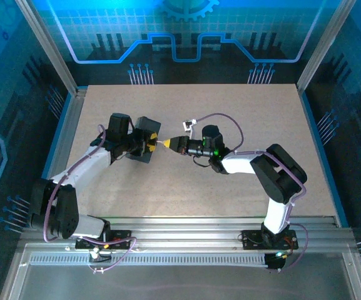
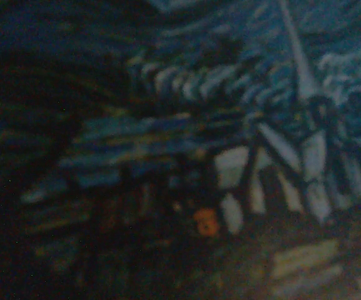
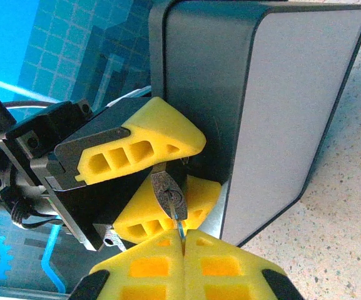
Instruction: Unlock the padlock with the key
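Right wrist view: right gripper (image 3: 183,250) is pinched closed on the key (image 3: 181,229), with just a thin sliver of blade poking past the tips. The padlock (image 3: 167,194) sits right ahead of that blade, clamped in the left gripper (image 3: 189,172) and held close against the dark box (image 3: 280,106). The key's long axis points at the padlock's near end. Tip touching or nearly so, can't tell if it's in. Right arm looks to have the next move: push along that axis, then twist. A small misalignment could skid the blade off.
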Robot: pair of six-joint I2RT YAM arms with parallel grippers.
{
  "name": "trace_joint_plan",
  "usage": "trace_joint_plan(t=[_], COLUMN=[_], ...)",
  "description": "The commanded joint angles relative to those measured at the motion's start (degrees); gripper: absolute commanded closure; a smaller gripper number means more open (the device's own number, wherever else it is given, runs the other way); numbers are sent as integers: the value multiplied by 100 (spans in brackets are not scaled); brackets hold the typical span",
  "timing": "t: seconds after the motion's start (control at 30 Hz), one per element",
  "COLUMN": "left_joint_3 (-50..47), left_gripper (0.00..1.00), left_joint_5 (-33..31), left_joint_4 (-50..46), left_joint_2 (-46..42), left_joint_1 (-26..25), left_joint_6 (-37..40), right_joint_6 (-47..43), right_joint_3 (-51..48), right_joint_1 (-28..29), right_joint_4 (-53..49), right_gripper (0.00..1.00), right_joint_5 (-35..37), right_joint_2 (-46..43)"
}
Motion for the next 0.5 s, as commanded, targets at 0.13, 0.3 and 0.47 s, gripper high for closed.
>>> trace_joint_plan(t=[0.13, 0.3, 0.47], left_joint_3=[178, 199, 222], left_gripper=[100, 100, 100], left_joint_5=[166, 112, 121], left_joint_4=[86, -3, 8], left_joint_2=[-93, -72, -31], left_joint_1=[10, 32, 19], left_joint_6=[11, 78, 98], right_joint_6=[-185, -330, -347], right_joint_3=[242, 169, 147], right_joint_1=[121, 130, 139], right_joint_4=[-81, -299, -281], right_gripper=[100, 100, 100], right_joint_5=[-54, -48, -44], right_joint_2=[108, 6, -23])
